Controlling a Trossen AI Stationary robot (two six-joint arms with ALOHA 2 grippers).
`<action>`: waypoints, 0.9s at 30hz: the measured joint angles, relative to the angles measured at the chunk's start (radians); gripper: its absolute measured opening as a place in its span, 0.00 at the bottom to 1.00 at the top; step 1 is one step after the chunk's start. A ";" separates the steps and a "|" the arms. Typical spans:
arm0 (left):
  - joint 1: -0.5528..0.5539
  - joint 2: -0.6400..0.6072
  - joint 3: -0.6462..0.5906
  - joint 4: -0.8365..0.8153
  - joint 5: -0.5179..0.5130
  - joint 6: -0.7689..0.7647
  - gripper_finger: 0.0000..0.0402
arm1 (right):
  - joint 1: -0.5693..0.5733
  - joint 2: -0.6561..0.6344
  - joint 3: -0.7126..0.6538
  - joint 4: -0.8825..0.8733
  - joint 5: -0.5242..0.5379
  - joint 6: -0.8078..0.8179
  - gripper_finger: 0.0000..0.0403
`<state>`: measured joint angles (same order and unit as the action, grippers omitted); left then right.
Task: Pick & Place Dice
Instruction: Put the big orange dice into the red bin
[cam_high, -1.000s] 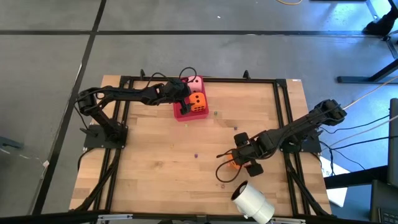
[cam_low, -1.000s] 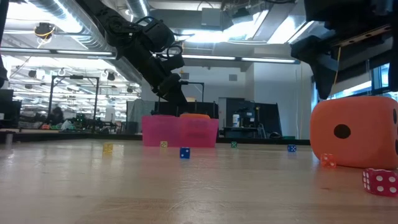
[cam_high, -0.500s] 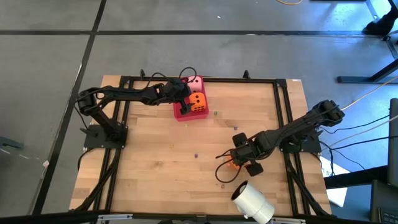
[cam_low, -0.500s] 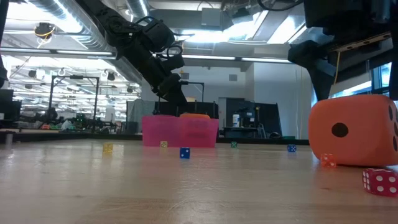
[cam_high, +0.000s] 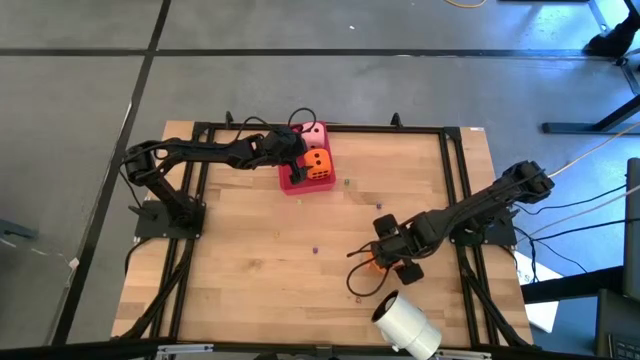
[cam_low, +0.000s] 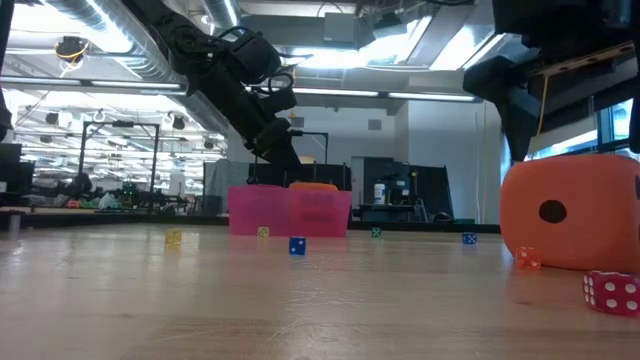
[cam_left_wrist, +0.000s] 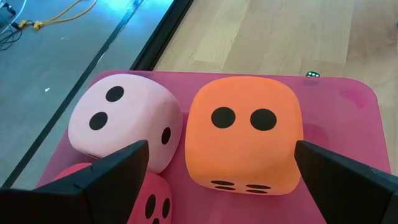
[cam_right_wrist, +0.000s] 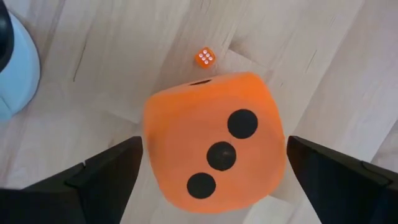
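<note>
The right gripper (cam_right_wrist: 211, 180) hangs wide over the large orange die (cam_right_wrist: 214, 142) on the desk (cam_high: 250, 260), ready to close; the left gripper (cam_left_wrist: 217, 180) gapes above the filled tray (cam_left_wrist: 348, 118).

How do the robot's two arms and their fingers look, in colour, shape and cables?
Both arms, left and right, are black and made of jointed segments on black bases. Thin dark cables loop beside each gripper. The left fingers and right fingers are flat, matte dark wedges with no visible markings.

Overhead and table-level views share the table (cam_high: 250, 260); wrist cameras look down close
</note>
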<state>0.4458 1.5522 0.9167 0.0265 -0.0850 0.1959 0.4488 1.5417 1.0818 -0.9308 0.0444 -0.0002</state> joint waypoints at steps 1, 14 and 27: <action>0.000 0.000 0.000 0.000 0.000 0.000 1.00 | 0.000 0.000 0.001 -0.001 0.000 0.000 0.99; 0.000 0.000 0.000 0.000 0.000 0.000 1.00 | -0.016 0.000 0.002 -0.015 -0.058 -0.037 0.99; 0.000 0.000 0.000 0.000 0.000 0.000 1.00 | -0.051 0.000 0.003 -0.016 -0.060 -0.083 0.99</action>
<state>0.4459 1.5522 0.9169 0.0268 -0.0853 0.1959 0.3978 1.5415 1.0843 -0.9469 -0.0160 -0.0827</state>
